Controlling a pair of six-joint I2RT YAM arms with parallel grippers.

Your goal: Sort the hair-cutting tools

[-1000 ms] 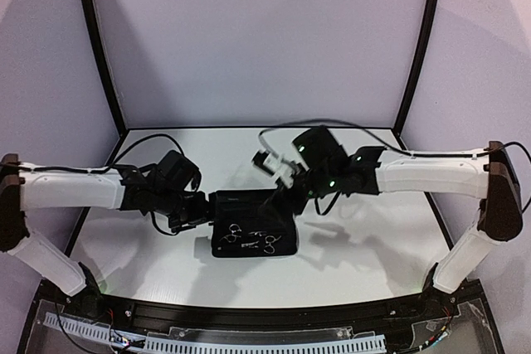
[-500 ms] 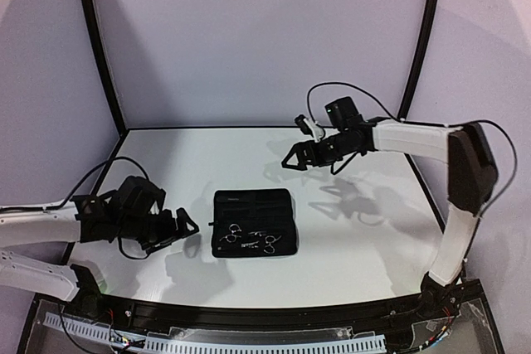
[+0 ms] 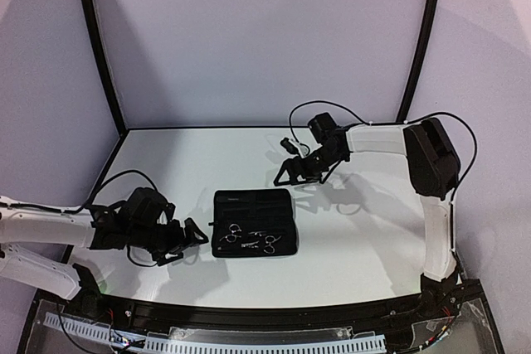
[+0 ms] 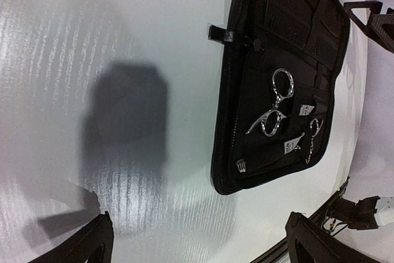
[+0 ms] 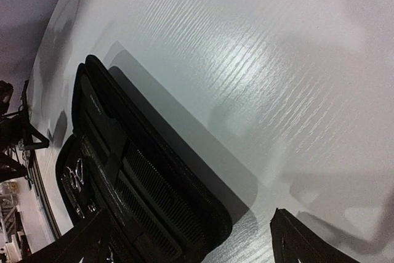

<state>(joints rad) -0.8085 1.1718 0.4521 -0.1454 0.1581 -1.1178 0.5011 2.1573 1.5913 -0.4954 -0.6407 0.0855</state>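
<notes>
Both arms have shifted since half a second ago: the right gripper has dropped nearer the case, and the left gripper has edged up to its left side. That case lies open and flat on the worktop, holding the tools. One scissors shows clearly, silver against the lining. The other scissors is half tucked into a pocket and hard to read. The combs appear only as ribbed black strips against the black lining, and their shapes cannot be told apart. The case's far end is cut off in the left wrist view, its near part in the right wrist view. The left gripper sits just left of the case, jaws spread with nothing between them. The right gripper hangs beyond the case's far right corner, also spread and holding nothing.
</notes>
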